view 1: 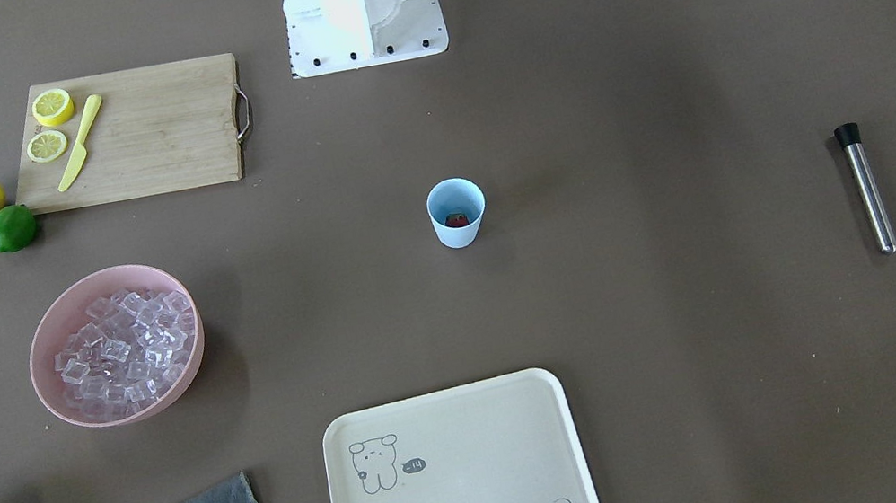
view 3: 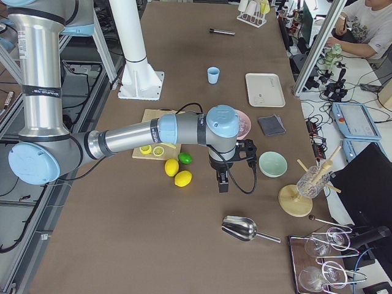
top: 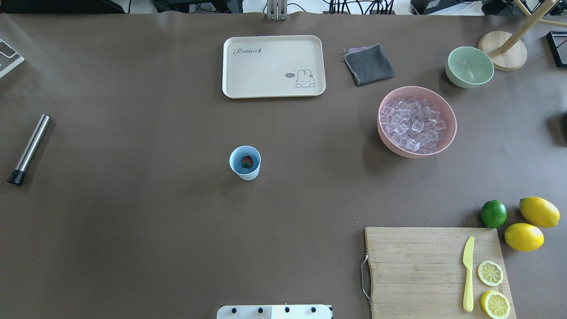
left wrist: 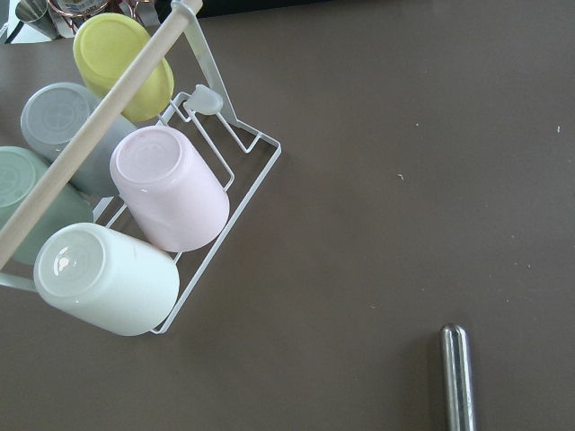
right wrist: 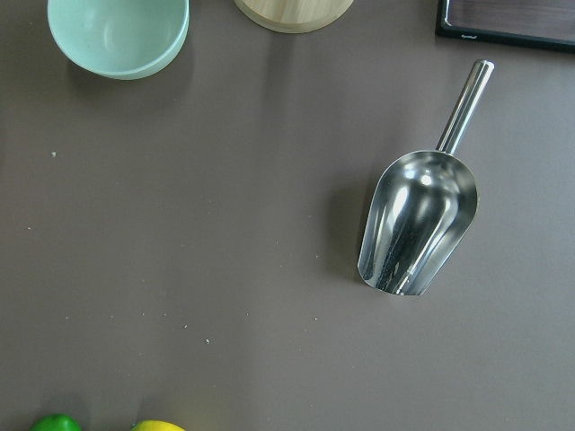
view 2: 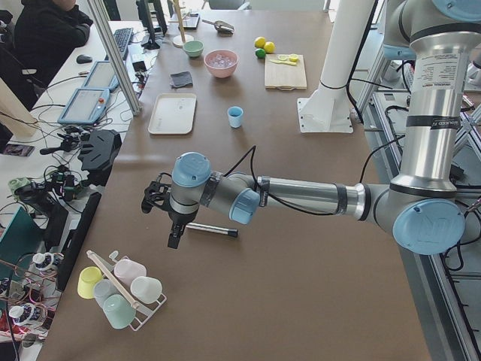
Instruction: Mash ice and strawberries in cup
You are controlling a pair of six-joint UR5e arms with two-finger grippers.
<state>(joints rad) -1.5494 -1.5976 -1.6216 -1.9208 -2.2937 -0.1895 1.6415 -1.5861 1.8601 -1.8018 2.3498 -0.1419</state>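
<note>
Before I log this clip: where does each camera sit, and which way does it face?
Front-facing: across the table, facing the robot, steeply down on the cup; only the base shows.
Overhead: behind the robot, forward and down; base edge only; shares the cup with front-facing.
Exterior left: table's left end, along it; left arm, left hand.
Exterior right: right end; right arm, right hand.
Left wrist: down on a cup rack; no robot.
Right wrist: down on a scoop, shared with exterior right; no robot.
</note>
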